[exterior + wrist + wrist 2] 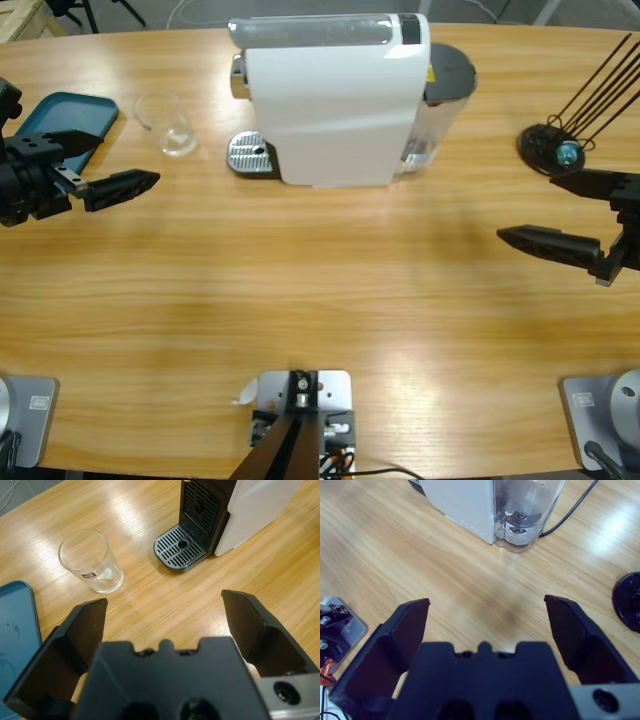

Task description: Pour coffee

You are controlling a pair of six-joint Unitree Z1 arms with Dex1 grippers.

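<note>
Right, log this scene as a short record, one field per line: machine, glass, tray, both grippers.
coffee machine: white coffee machine at the table's far middle, clear water tank at its back
drip tray: round metal grate, nothing on it
glass: clear empty glass upright on the table, beside the drip tray, not under the spout
tray: blue tray at the table's edge
left gripper: open, holding nothing, facing the glass
right gripper: open, holding nothing
</note>
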